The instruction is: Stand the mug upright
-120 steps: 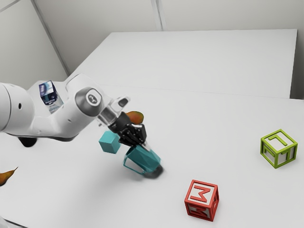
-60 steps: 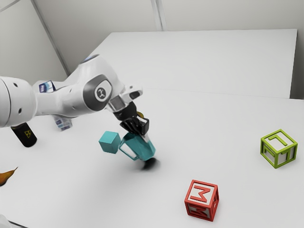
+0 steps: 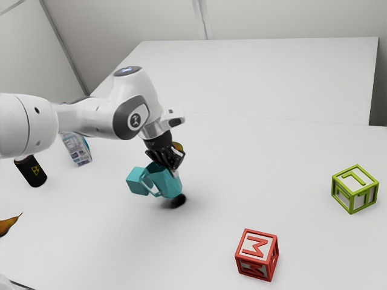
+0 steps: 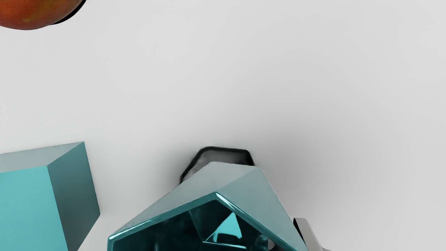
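Taking the mug as the centre of a clock face laid on the exterior view, the pear (image 3: 7, 224) lies between eight and nine, the black canister with a yellow mark (image 3: 30, 171) at nine, and the printed carton (image 3: 77, 150) near ten. Closer in at nine is the teal cube (image 3: 138, 180); the handle overlaps it there, though the wrist view shows a gap between cube and mug body.

The teal faceted mug (image 3: 167, 181) leans, mouth toward eleven and base toward five. The gripper (image 3: 173, 170) is closed on its wall near the rim, one finger outside and one inside. Whether the base touches the table is unclear. The mango (image 3: 178, 146) sits beyond, just past twelve; the red M block (image 3: 257, 254) is at four, the green L block (image 3: 355, 189) at three.

The step in hand looks like righting the mug; next, the remaining lean should come out and the base settle flat before release.

Compared with a second ago, the mug stands steeper and has shifted toward ten, nearer the cube.
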Controlling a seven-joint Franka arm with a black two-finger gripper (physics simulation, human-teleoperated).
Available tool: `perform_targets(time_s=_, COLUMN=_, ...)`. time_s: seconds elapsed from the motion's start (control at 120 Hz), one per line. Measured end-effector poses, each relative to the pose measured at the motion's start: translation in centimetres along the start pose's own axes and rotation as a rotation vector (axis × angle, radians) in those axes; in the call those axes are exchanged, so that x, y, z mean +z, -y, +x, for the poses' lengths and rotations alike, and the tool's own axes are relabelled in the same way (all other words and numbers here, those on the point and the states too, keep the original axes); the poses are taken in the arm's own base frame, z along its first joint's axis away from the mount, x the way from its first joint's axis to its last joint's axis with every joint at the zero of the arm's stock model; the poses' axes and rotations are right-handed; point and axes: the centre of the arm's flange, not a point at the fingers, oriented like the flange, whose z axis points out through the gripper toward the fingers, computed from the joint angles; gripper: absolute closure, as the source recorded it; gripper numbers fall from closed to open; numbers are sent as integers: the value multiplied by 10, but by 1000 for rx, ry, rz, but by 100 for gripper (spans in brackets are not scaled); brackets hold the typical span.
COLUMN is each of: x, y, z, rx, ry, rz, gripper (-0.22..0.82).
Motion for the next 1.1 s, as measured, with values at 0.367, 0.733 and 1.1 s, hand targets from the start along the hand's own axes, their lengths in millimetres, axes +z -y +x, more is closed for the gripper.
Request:
perform_targets(time_s=0.367, x=7, y=-1, z=19, rx=5, ry=21, rz=98, gripper=79)
perform_targets(time_s=0.733, x=27, y=6, z=34, rx=-18, ry=52, rz=133, gripper=79)
perform_targets(time_s=1.1, x=37, y=6, z=35, rx=-31, ry=66, rz=120, gripper=31)
